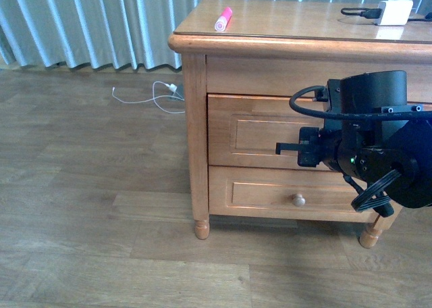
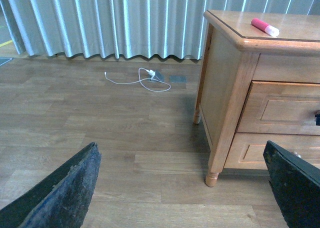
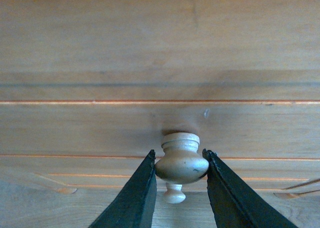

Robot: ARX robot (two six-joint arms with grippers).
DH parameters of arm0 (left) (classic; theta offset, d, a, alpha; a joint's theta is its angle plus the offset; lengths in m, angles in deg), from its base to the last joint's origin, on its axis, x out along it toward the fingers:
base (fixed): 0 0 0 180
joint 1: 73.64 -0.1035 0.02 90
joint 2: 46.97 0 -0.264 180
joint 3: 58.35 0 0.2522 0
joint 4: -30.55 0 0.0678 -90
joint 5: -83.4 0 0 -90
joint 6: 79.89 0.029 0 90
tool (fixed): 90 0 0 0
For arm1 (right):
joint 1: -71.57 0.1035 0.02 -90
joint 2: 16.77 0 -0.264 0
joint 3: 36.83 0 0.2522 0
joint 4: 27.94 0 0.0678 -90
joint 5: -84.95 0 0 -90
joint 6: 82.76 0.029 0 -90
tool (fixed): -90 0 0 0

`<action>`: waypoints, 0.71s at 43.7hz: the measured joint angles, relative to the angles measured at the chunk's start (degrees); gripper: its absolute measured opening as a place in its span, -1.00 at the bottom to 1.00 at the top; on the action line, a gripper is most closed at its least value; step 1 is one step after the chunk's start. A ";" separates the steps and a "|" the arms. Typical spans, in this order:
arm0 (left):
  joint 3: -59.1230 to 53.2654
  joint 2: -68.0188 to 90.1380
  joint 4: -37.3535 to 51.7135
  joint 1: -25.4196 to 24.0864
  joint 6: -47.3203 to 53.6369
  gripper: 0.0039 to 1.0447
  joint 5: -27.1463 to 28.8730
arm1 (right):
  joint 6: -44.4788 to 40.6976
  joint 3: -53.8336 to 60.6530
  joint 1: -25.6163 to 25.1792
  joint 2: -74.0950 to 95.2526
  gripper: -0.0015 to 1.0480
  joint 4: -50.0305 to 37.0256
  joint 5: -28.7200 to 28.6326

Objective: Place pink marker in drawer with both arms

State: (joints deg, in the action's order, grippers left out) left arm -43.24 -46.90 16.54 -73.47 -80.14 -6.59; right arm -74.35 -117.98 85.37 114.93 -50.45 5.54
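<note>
The pink marker (image 1: 223,19) lies on the left part of the nightstand top, also in the left wrist view (image 2: 265,27). The upper drawer (image 1: 256,132) looks flush with the cabinet front. My right arm (image 1: 371,146) is in front of it and hides its knob in the front view. In the right wrist view my right gripper (image 3: 179,153) is shut on the round pale drawer knob (image 3: 181,160), one finger on each side. My left gripper (image 2: 181,145) is open and empty, held back and raised about as high as the nightstand top.
A second drawer (image 1: 270,194) with its own knob (image 1: 298,200) sits below. A white charger block (image 1: 394,12) with a black cable lies on the top at the right. A white cable (image 1: 158,95) lies on the floor by the curtain.
</note>
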 joint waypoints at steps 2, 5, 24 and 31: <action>0.00 0.00 0.00 0.00 -0.02 0.89 0.00 | 0.07 1.01 0.13 -0.74 -0.56 0.15 -0.28; 0.02 0.00 0.00 0.00 -0.02 0.89 0.00 | 0.48 3.17 0.20 -2.25 -0.57 0.50 -1.62; 0.00 0.00 0.00 0.00 -0.02 0.89 0.00 | 1.05 25.53 2.99 -20.17 -0.62 5.66 -9.09; 0.00 0.00 0.00 0.00 0.00 0.89 0.00 | 1.86 31.04 4.42 -24.15 -0.82 5.75 -10.73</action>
State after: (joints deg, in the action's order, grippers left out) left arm -43.24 -46.90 16.54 -73.47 -80.14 -6.59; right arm -72.49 -86.95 89.79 90.78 -44.71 -5.19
